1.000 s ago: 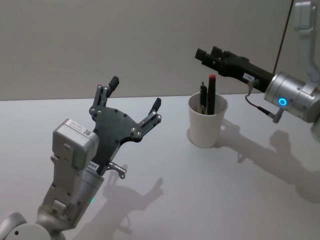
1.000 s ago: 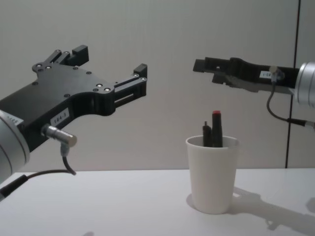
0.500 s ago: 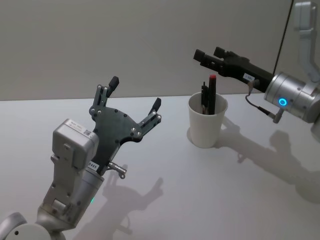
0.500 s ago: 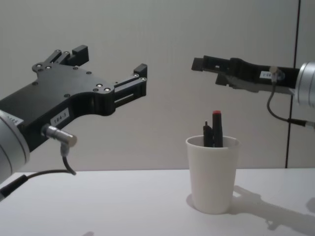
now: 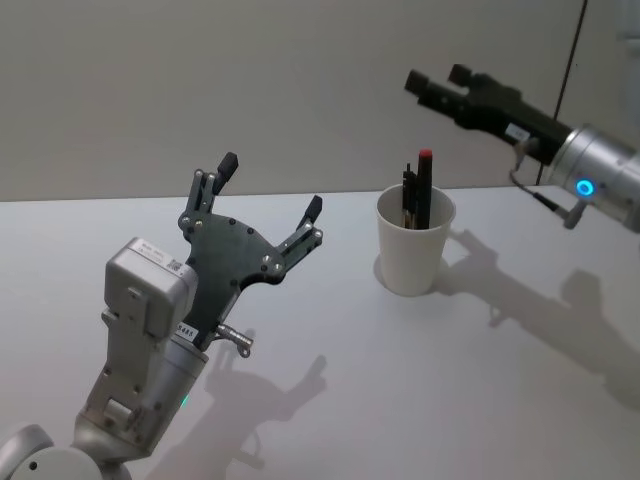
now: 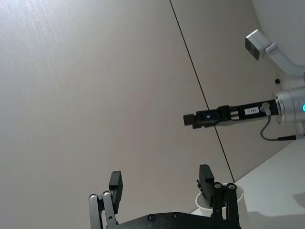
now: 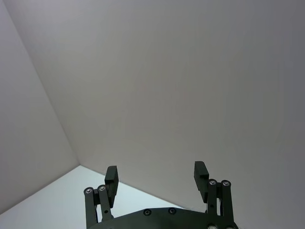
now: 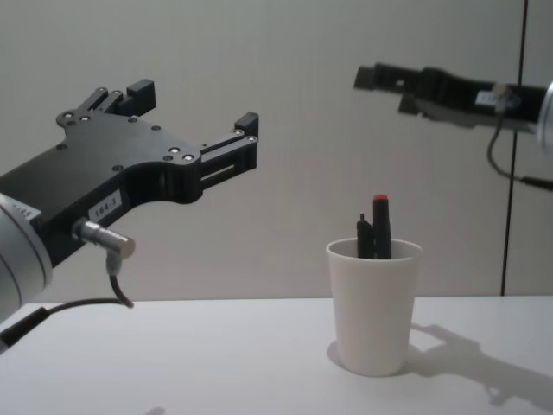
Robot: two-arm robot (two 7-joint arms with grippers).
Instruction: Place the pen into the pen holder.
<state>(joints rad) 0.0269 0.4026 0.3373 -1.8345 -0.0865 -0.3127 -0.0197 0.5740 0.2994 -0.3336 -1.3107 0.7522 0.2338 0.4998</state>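
The white cup (image 5: 414, 243) that served as the pen holder stood upright on the pale surface (image 5: 420, 380), a little right of centre in the head view. Inside it stood the pen (image 5: 424, 186) with a red top, upright and leaning slightly, its tip showing above the rolled rim, and just beside it at about nine o'clock a second, all-dark pen (image 5: 408, 195). In the chest view the cup (image 8: 374, 305) showed from the side with both pen tops poking out above the rim. The right gripper (image 5: 436, 82) hung in the air at about one o'clock from the cup, well above it and apart from the pens; its jaws were spread wide and held nothing, as the right wrist view (image 7: 156, 177) showed. The left gripper (image 5: 270, 185) was raised off the surface at about nine o'clock from the cup, well apart from it, its jaws also wide and empty, large at the left in the chest view (image 8: 194, 117).
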